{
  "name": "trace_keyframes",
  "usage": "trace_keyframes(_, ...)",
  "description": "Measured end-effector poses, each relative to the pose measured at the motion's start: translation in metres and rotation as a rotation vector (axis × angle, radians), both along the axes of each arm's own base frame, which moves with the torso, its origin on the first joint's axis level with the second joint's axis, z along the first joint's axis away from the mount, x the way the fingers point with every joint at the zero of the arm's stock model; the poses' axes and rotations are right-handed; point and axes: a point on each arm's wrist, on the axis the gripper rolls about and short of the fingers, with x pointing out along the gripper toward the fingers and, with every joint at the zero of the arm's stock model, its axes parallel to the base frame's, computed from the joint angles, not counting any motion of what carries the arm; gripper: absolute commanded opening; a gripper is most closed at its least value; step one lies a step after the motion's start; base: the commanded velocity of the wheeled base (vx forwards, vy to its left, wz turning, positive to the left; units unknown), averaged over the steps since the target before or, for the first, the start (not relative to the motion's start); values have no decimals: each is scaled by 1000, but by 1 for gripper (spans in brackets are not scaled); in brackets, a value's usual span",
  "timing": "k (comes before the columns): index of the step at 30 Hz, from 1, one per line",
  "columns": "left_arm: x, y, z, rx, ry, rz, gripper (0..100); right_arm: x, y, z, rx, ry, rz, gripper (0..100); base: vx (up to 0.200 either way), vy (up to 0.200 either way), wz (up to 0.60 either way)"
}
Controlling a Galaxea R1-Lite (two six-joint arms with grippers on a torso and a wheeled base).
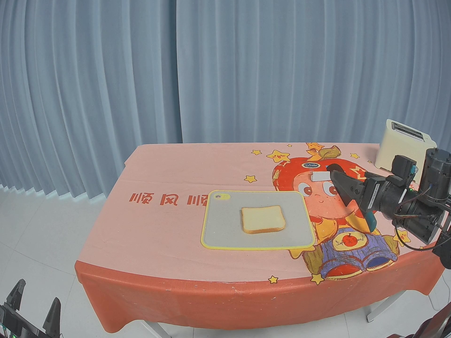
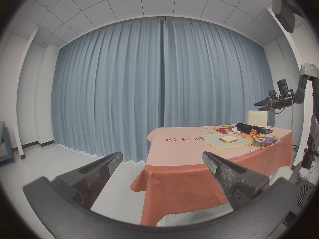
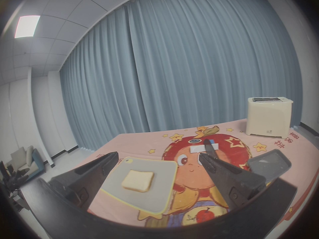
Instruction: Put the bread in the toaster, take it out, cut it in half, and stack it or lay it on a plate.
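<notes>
Bread (image 1: pixel 263 219), one pale slice, is lying flat near the middle of the grey cutting board (image 1: pixel 221 231) with the yellow rim, and the board is sitting on the pink-clothed table (image 1: pixel 178 174) toward its near edge. The right hand (image 1: pixel 337 184) is hovering above the right part of the table over the cartoon print, with its fingers spread wide and nothing between them. The bread is lying to the robot's left of this hand and lower down, near but clearly apart with no contact. In the right wrist view the slice is showing between the two spread fingers, farther off on the board. The toaster (image 1: pixel 404 146), cream with its slot on top, is standing upright at the far right corner of the table, behind the right hand and well apart from the bread. A dark tray-like piece (image 3: pixel 269 165) is lying on the cloth just beside the right hand, on the toaster side. A black knife with a teal handle is lying across a white patch on the print. The left hand (image 1: pixel 37 293) is hanging low off the near left corner of the table, fingers parted and gripping nothing, well apart from the bread. A blue-grey curtain (image 1: pixel 188 62) is hanging behind the table.
</notes>
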Motion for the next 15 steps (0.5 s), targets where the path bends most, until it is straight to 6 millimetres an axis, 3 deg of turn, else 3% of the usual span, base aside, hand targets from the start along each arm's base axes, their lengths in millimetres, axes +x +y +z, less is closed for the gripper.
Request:
trace_keyframes(10,0,0,0,-1,0,0,100,21,-42,-7,-14,23,-150,100,0,0,0)
trace_keyframes(15,0,0,0,-1,0,0,100,32,-53,-19,-26,66,-181,100,0,0,0)
